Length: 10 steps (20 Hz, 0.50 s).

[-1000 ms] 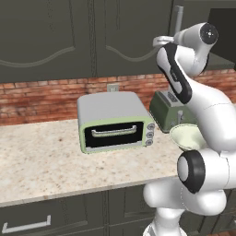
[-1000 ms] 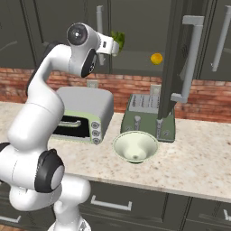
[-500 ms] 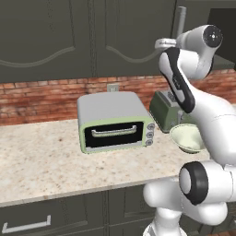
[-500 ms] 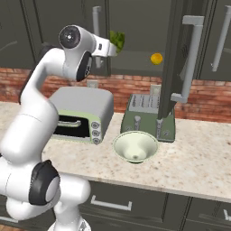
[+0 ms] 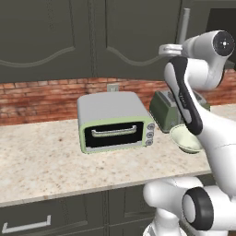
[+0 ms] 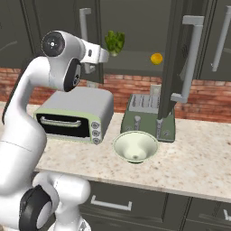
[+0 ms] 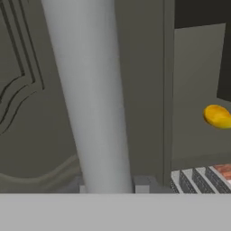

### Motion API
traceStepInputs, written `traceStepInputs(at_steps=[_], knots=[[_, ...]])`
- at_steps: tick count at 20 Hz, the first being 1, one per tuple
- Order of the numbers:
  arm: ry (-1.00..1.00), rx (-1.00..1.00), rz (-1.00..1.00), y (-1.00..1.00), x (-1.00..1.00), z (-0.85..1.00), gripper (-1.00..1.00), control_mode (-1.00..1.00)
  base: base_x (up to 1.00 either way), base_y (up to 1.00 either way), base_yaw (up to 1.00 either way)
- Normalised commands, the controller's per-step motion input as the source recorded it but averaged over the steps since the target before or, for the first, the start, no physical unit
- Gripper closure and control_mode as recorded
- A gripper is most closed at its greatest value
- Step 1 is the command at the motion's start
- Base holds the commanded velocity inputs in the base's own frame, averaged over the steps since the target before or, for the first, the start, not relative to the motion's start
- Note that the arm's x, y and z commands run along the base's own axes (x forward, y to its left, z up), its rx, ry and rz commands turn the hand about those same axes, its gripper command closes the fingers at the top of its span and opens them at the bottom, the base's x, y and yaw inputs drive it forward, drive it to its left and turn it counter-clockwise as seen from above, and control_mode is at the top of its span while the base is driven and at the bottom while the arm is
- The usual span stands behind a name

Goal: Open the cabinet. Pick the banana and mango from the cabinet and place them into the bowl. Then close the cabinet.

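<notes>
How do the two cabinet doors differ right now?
The right door is swung open, edge-on to the right base view, while the left door is only partly open. The claw is closed on the left door's handle; the right door's handle is untouched. Both are dark grey-green with long light-grey bar handles.

My cabinet [image 6: 135, 40] is a dark grey-green wall unit with arched-panel doors and long light-grey bar handles. Its right door [image 6: 178, 67] stands swung out edge-on toward me; the left door [image 7: 54, 90] is partly open, its handle [image 7: 90, 94] close in front of my hand camera. Inside on the shelf the mango [image 6: 156, 58], a small smooth yellow-orange oval, lies to the right. The bowl [image 6: 135, 146], round, shallow and pale cream-green, sits upright and empty on the counter below the open cabinet. I can't make out the banana for certain.
</notes>
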Motion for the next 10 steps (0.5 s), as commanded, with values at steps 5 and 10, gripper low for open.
traceStepInputs(at_steps=[5, 10], knots=[[0.0, 0.0, 0.0, 0.01, -0.72, 0.0, 1.0, -1.0, 0.0, 0.0, 0.0], [0.0, 0.0, 0.0, 0.04, -0.7, 0.0, 1.0, -1.0, 0.0, 0.0, 0.0]])
